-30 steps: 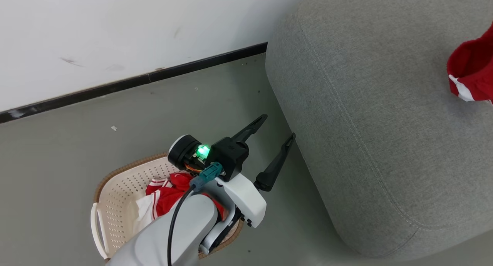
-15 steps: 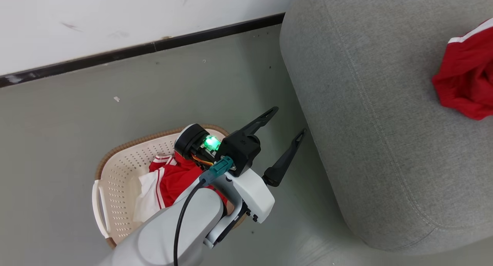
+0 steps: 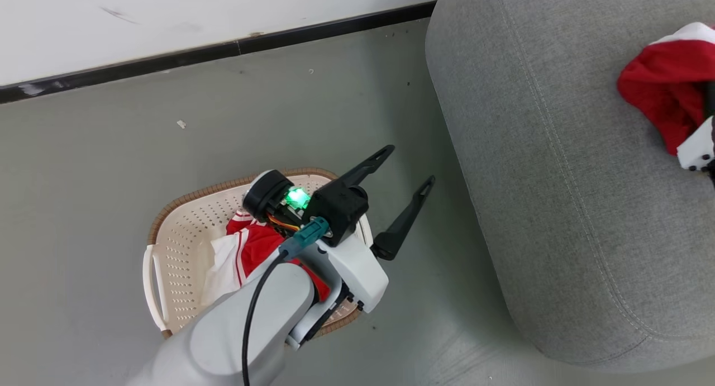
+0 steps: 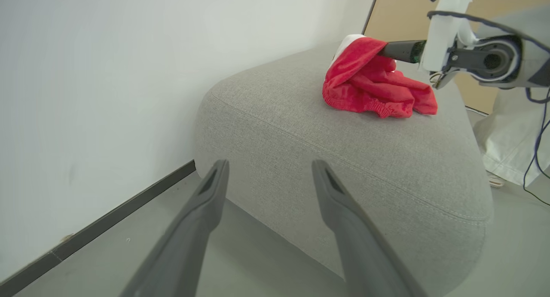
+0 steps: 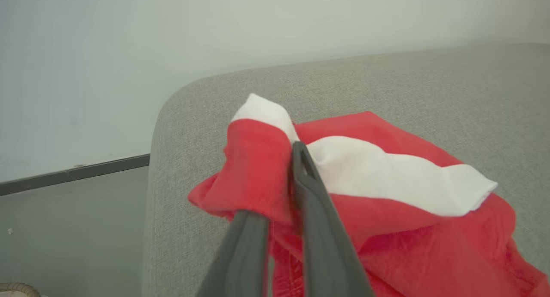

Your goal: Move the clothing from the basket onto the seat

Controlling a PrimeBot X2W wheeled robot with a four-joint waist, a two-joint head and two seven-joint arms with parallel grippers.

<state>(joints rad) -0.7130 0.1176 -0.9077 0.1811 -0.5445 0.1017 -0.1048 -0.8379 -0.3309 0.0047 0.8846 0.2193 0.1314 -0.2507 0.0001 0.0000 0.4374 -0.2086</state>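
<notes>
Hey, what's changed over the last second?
The red garment moved left along the seat, held by the right end effector; the head camera also shifted. The left end effector stayed open over the basket, clothes still inside.

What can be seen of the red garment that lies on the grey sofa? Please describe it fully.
The red garment is a crumpled piece of soft, slightly fleecy-looking cloth with a broad white band and a gathered, elastic-looking hem. It lies in a loose heap on top of the grey sofa, back from its rounded end. One fold is lifted, pinched between the nearly closed fingers of the right hand; the rest lies on the cushion. Its exact kind cannot be told.
</notes>
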